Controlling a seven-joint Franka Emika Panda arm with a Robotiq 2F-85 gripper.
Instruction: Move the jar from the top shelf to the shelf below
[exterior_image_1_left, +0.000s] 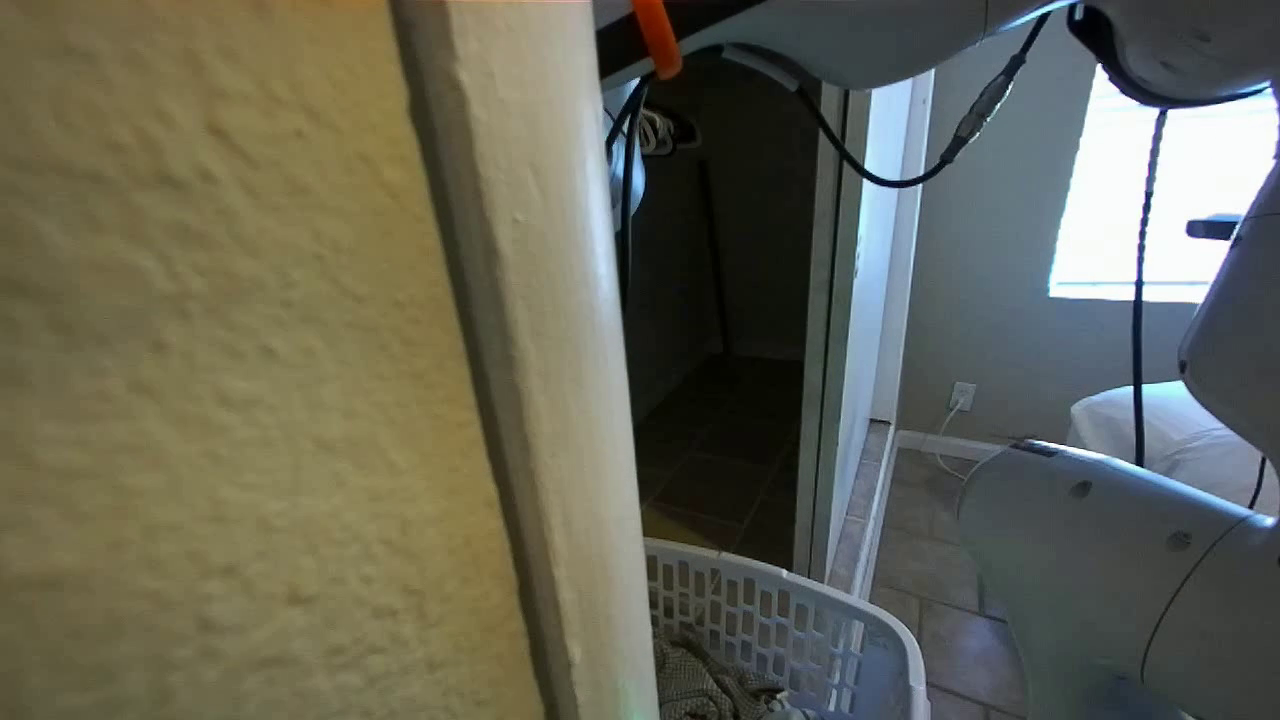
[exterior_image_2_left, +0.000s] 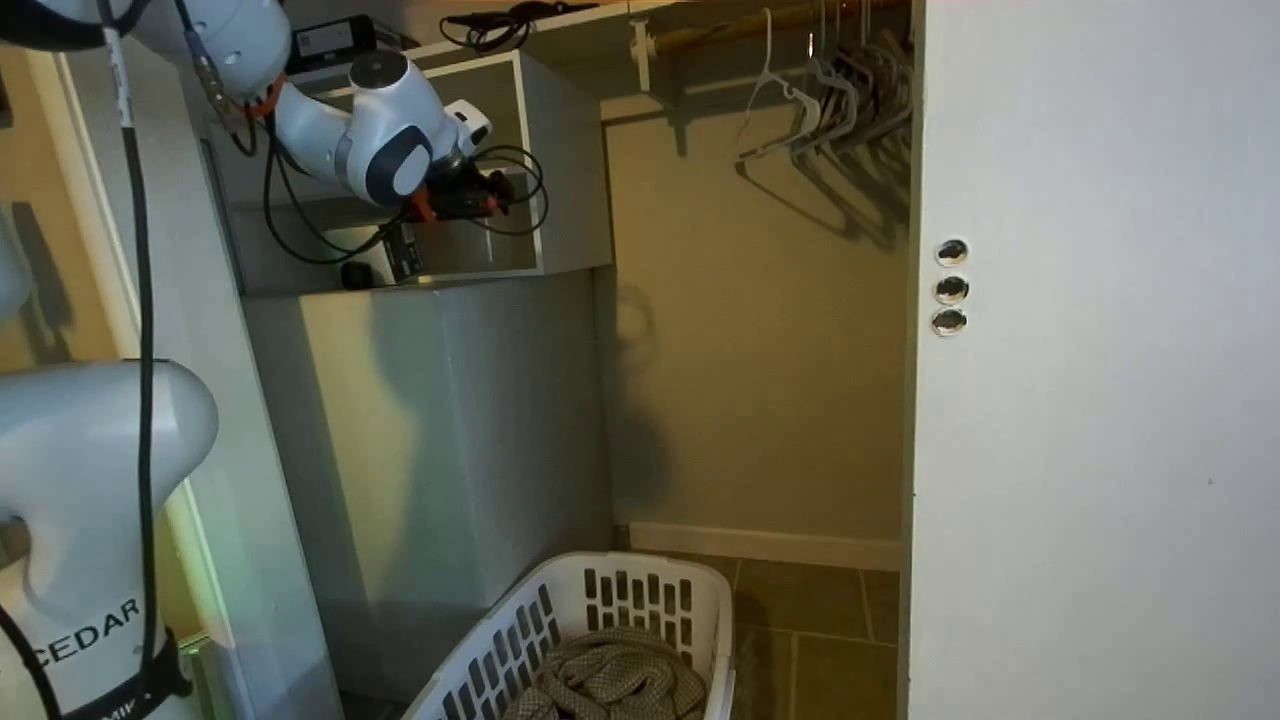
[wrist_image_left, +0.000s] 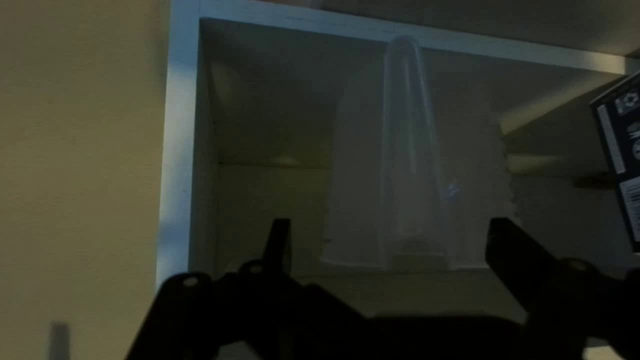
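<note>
The jar is most likely the clear plastic container (wrist_image_left: 410, 150) inside the white cubby (exterior_image_2_left: 575, 190), just beyond the pincer (wrist_image_left: 390, 235) in the wrist view; nothing plainer matches, and I cannot tell which shelf level it is on. The pincer stands wide, nothing visibly held; the gloom hides whether its fingers (wrist_image_left: 277, 245) touch the container.

The walls look thin and I see no contents, so I expect something light, slick and slightly springy, apt to buckle or crack under a hard squeeze. I would take it gently across its two outer sides, midway along, rather than pinch the narrow rounded ridge in the middle. In the wrist view, a dark printed box (wrist_image_left: 625, 155) stands to the right; swinging that way could knock it.
</note>
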